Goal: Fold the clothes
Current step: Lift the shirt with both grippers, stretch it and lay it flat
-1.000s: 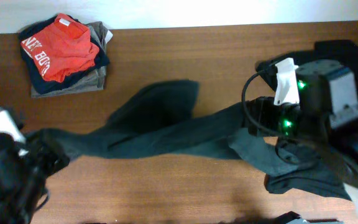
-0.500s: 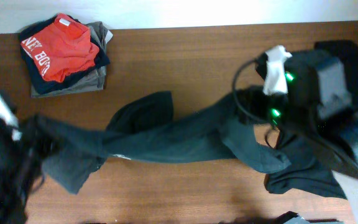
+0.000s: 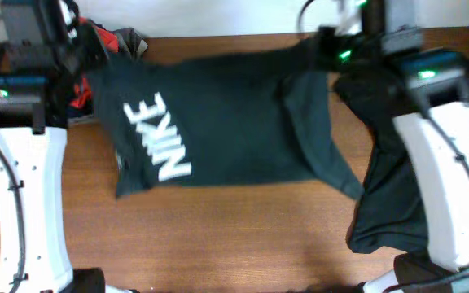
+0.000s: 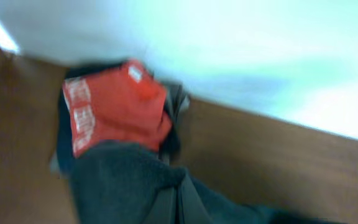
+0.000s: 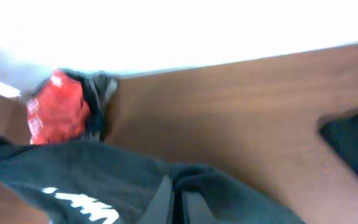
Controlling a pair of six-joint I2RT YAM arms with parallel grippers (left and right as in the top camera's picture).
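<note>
While the left gripper and right gripper clamp tight on its far corners, the charcoal T-shirt stretches wide along the table's far edge, white NIKE letters slanting near its left side. Only the overhead view shows the print whole; it and the right wrist view show a black heap at the right edge; wrist views reveal the red-topped folded stack in the far left corner, blurred.

A reddish-brown wooden table with a fine grain filled most of the overhead view. Along its far edge ran a plain pale wall, washed almost white by bright, even light and faintly bluish in the left wrist view.
</note>
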